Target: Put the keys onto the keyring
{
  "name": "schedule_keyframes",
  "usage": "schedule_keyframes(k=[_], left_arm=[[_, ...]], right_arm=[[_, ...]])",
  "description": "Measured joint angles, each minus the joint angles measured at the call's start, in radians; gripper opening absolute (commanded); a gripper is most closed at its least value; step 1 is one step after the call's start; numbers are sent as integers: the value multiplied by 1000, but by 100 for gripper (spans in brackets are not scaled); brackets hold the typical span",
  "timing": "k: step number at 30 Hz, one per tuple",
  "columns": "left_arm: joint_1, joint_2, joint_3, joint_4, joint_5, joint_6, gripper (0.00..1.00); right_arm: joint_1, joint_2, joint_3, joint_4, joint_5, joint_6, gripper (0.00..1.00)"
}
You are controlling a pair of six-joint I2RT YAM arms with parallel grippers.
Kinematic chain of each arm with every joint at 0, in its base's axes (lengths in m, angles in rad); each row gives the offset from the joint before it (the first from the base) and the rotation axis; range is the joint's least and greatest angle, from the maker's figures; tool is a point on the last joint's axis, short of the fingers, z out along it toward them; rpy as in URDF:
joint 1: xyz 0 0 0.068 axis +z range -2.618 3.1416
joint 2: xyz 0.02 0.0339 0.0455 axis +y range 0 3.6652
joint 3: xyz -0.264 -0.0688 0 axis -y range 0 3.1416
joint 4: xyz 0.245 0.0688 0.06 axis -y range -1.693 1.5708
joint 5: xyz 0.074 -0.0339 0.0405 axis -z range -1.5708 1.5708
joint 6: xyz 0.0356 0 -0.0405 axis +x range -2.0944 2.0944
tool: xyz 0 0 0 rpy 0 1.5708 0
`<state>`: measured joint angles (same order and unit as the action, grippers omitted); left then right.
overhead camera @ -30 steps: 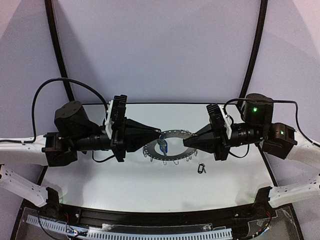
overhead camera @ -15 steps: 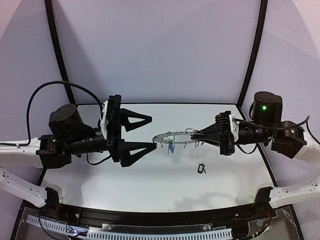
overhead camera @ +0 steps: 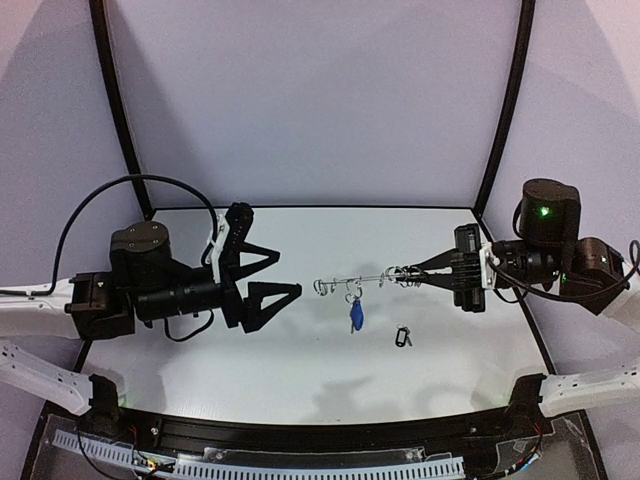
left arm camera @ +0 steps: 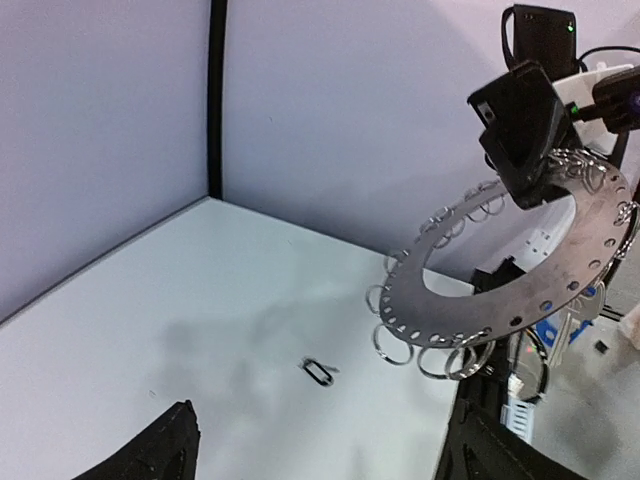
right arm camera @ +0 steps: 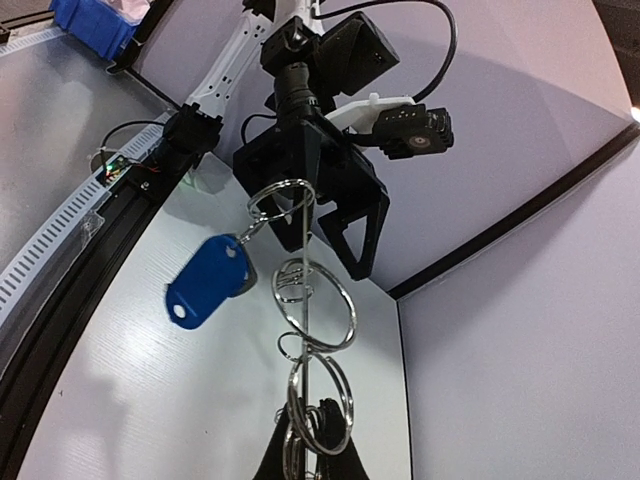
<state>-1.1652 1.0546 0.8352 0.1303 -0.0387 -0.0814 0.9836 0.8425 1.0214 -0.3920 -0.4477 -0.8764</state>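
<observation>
The keyring [overhead camera: 365, 279] is a flat grey ring fringed with wire loops, held off the table edge-on in the top view. My right gripper [overhead camera: 422, 272] is shut on its right rim. In the right wrist view the keyring [right arm camera: 304, 290] runs up from the fingertips [right arm camera: 335, 440]. The blue-tagged key [overhead camera: 356, 317] dangles from one of its loops, as the right wrist view shows of the blue tag [right arm camera: 207, 280]. A black-headed key [overhead camera: 403, 337] lies on the table. My left gripper [overhead camera: 286, 274] stands open and empty, left of the ring. From the left wrist, the keyring [left arm camera: 520, 305] faces me and the black-headed key [left arm camera: 320, 372] lies below it.
A white table [overhead camera: 200, 360] with black-framed walls behind. A cable tray [overhead camera: 300, 465] runs along the near edge. Both arm bases sit at the near corners.
My left gripper opened, let go of the ring and drew back left. The right gripper carried the ring up and to the right, turning it edge-on. The blue key now hangs from it.
</observation>
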Motion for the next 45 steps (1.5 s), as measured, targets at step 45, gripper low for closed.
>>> schedule_keyframes(k=[45], left_arm=[[162,132,9,220,645,-488,49]], right_arm=[[0,28,5,-28,-3,-6,0]])
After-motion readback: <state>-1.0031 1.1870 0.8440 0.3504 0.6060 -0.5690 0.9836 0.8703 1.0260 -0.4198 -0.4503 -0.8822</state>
